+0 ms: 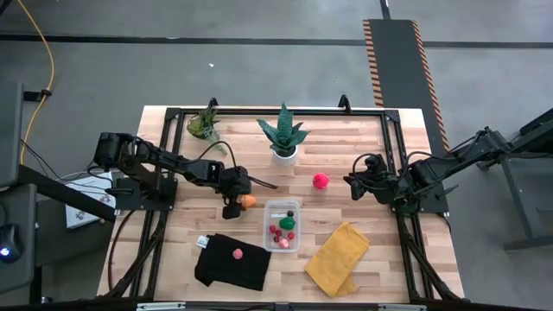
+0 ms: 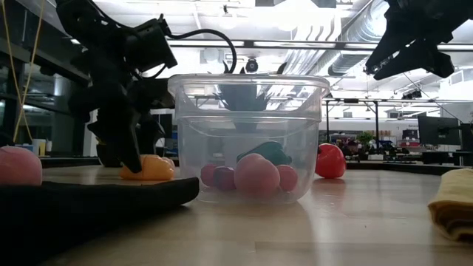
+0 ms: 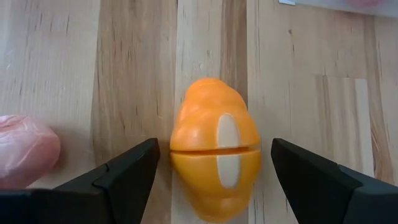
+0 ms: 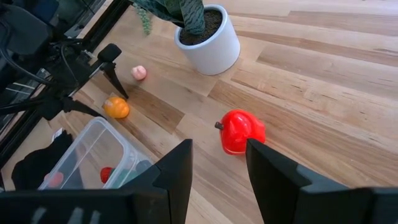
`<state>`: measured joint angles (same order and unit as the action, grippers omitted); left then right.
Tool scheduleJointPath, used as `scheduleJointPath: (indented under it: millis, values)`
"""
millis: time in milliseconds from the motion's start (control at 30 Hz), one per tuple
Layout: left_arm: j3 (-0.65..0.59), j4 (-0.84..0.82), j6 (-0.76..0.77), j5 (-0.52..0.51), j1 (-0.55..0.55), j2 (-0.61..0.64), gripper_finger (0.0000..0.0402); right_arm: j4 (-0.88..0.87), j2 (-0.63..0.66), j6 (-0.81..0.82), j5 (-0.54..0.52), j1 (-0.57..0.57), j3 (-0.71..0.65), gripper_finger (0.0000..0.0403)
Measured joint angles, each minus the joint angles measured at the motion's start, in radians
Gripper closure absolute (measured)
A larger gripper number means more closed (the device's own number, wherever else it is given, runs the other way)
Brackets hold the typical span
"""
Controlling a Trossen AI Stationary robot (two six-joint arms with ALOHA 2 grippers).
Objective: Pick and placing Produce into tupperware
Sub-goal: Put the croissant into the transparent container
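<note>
An orange piece of produce (image 3: 214, 158) lies on the wooden table just left of the tupperware (image 1: 282, 223). My left gripper (image 1: 237, 204) is open and slants down over it, one finger on each side and a gap at both. The clear tupperware holds red, green and pink pieces (image 2: 255, 174). A red piece (image 4: 241, 130) lies on the table to the right of the white plant pot. My right gripper (image 4: 217, 165) hangs open above the table near that piece, with nothing between its fingers. A pink piece (image 1: 238, 253) rests on the black cloth, and another pink piece (image 3: 25, 149) lies beside the left gripper.
A potted plant in a white pot (image 1: 283, 138) and a smaller plant (image 1: 205, 123) stand at the table's far side. A black cloth (image 1: 232, 262) and a yellow cloth (image 1: 339, 257) lie near the front edge. A black frame (image 1: 390, 155) borders the work area.
</note>
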<state>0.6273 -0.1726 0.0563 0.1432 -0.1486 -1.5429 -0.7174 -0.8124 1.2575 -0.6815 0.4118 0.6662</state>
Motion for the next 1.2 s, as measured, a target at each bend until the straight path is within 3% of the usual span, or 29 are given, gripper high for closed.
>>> scheduleJointPath:
  millis: [233, 667, 1000, 1200]
  values:
    - [0.000, 0.000, 0.000, -0.005, 0.000, 0.000, 0.0107, -0.004, 0.000, 0.000, 0.000, 0.000, 0.000, 0.0261]
    - [0.000, 0.000, 0.000, -0.001, -0.002, -0.001, 0.0195, -0.004, 0.000, 0.000, 0.000, 0.000, 0.000, 0.0261]
    - [0.000, -0.001, 0.016, -0.001, -0.002, -0.001, 0.0176, -0.004, 0.000, 0.000, 0.000, 0.000, 0.000, 0.0261]
    - [0.000, -0.004, 0.030, 0.002, -0.002, 0.003, 0.0191, -0.004, 0.000, 0.000, 0.000, 0.000, 0.000, 0.0261]
